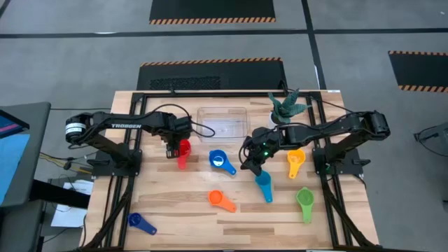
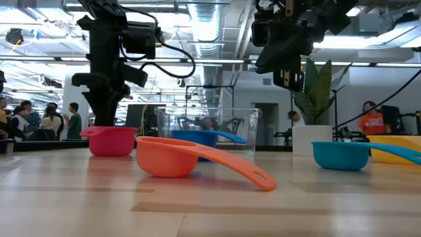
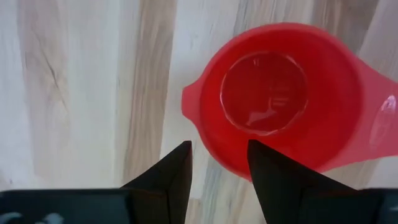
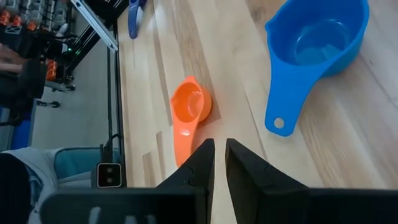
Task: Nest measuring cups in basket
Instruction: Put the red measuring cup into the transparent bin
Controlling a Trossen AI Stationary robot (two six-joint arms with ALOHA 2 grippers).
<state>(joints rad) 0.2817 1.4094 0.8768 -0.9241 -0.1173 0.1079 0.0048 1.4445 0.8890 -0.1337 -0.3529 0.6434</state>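
The left tool (image 3: 219, 163) hung open above the counter (image 3: 81, 93), one finger overlapping the red cup's (image 3: 280, 102) rim.

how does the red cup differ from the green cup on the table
The red cup lies near the basket, right under the left gripper, whose open fingers stand over its rim; the green cup lies far from the basket, near the table's front right, with no gripper near it. In the high view the green cup's handle shows plainly, the red cup's less so. Both sit upright on the wood, outside the basket.
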